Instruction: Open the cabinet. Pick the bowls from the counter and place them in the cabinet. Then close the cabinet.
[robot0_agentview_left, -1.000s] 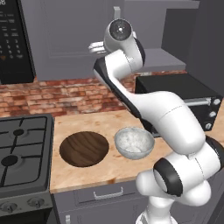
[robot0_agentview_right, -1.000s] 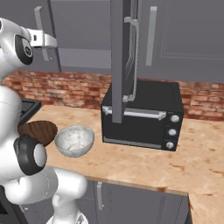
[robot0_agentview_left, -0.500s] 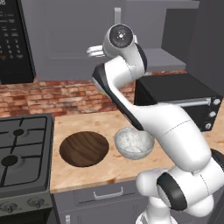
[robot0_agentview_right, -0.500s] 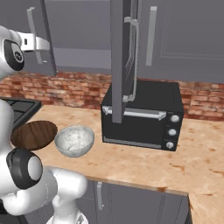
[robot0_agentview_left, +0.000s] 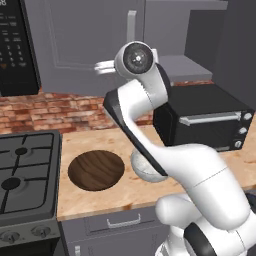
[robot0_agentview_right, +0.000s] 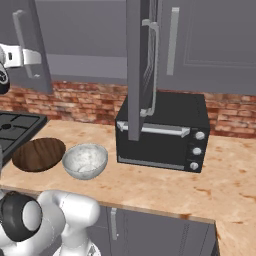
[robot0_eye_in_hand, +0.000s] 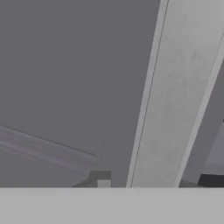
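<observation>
Hand view: a pale handle (robot0_eye_in_hand: 175, 109) looms very close, the grey door panel (robot0_eye_in_hand: 65, 74) beside it; whether the fingers are apart or clamped on it I cannot tell. Left door (robot0_agentview_left: 85, 45) looks partly swung; right door (robot0_agentview_right: 137, 75) stands edge-on, open. Step: opening the cabinet. Brown bowl (robot0_agentview_left: 96, 170) and white bowl (robot0_agentview_right: 85, 160) wait on the counter (robot0_agentview_right: 165, 190), left of the toaster oven (robot0_agentview_right: 162, 132). Next, probably: swing the left door wide, then fetch a bowl.
</observation>
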